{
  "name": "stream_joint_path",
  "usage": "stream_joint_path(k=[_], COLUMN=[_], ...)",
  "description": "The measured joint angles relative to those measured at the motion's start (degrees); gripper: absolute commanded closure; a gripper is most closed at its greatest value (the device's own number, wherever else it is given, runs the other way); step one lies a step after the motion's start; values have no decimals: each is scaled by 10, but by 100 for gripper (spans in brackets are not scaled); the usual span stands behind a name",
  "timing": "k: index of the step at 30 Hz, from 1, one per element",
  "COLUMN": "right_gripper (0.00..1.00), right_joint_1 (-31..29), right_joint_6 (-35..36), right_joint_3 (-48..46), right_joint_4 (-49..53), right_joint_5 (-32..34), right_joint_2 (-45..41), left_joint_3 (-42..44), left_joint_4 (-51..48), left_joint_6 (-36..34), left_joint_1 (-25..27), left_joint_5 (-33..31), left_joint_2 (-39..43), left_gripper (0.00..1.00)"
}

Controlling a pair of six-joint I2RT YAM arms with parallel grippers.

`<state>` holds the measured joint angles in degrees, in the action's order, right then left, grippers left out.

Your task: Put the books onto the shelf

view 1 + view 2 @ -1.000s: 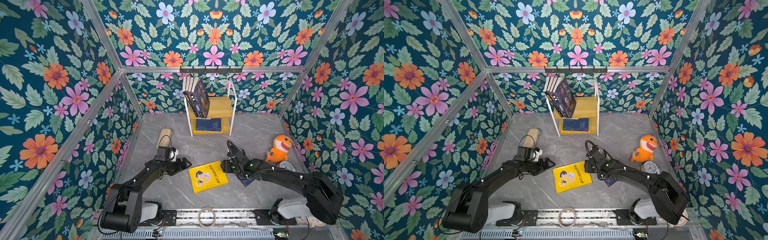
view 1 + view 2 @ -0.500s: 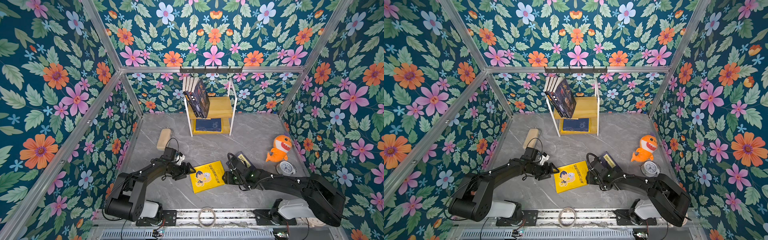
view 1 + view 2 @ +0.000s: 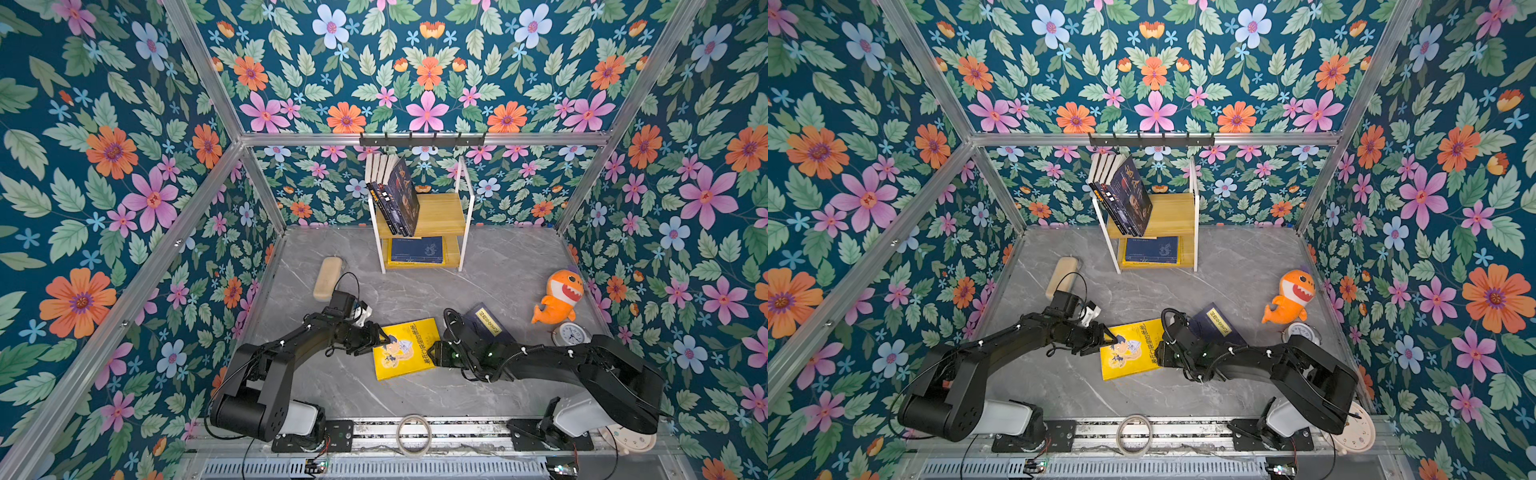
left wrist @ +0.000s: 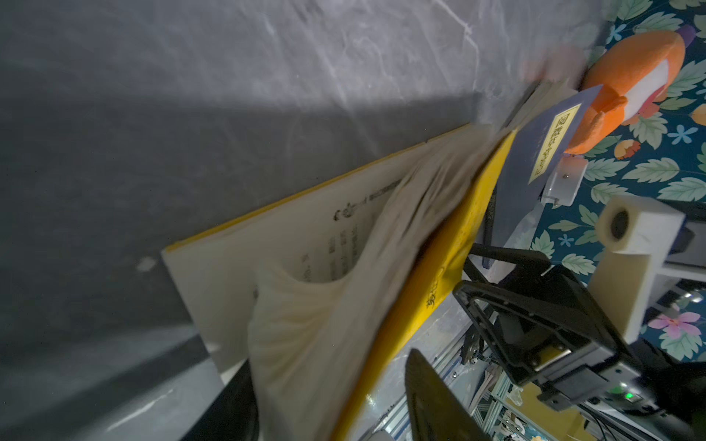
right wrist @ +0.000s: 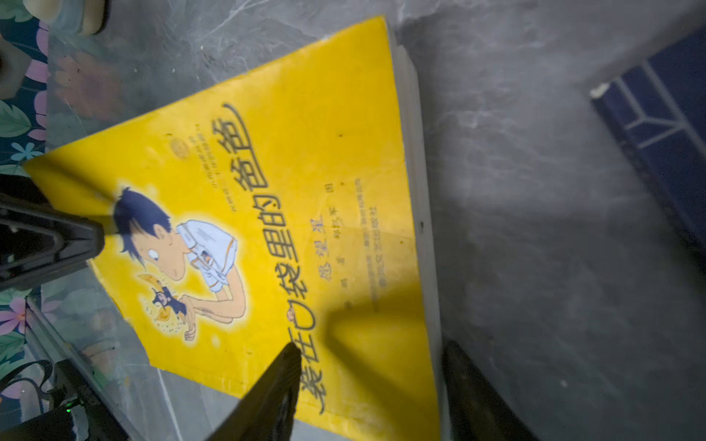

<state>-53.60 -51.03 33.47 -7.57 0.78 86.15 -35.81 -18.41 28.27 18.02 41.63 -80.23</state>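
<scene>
A yellow book (image 3: 405, 349) (image 3: 1131, 351) with a cartoon boy lies on the grey table. My left gripper (image 3: 380, 336) (image 4: 328, 382) is at its left corner, jaws astride the raised cover and fanned pages, a gap still showing beside one finger. My right gripper (image 3: 432, 353) (image 5: 370, 347) stands open at the opposite edge, one finger over the cover, the other beside the page edge. A navy book (image 3: 484, 322) (image 5: 668, 126) with a yellow label lies just behind my right wrist. The shelf (image 3: 440, 212) at the back holds several dark books (image 3: 395, 195) leaning on top and a navy one (image 3: 415, 250) below.
An orange shark plush (image 3: 559, 297) and a small alarm clock (image 3: 571, 334) sit at the right wall. A beige case (image 3: 328, 278) lies behind my left arm. A tape ring (image 3: 413, 434) rests on the front rail. A black hook rail (image 3: 422, 139) hangs above the shelf.
Both grippers have closed in on the yellow book from either side. The left jaws have narrowed and lifted its cover and pages. The right gripper has left the navy book, which now shows.
</scene>
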Motion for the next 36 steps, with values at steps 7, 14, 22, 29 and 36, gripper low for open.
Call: stream_joint_path(k=[7, 14, 22, 29, 36], right_gripper=[41, 41, 34, 29, 27], right_joint_1=[-7, -8, -8, -72, -163], right_joint_6=[-8, -10, -3, 118, 335], right_joint_3=[26, 32, 26, 31, 44], right_joint_4=[5, -2, 39, 114, 106], right_joint_5=[11, 19, 26, 108, 211], right_joint_2=[23, 34, 3, -88, -87], left_joint_3=[-19, -22, -31, -41, -43], left_joint_4=[-2, 0, 0, 4, 4], left_joint_6=[13, 24, 34, 43, 43], left_joint_1=[0, -4, -11, -15, -15], left_joint_5=[-8, -16, -3, 2, 2], left_joint_2=[10, 16, 13, 15, 16], left_gripper=[60, 75, 100, 100, 100])
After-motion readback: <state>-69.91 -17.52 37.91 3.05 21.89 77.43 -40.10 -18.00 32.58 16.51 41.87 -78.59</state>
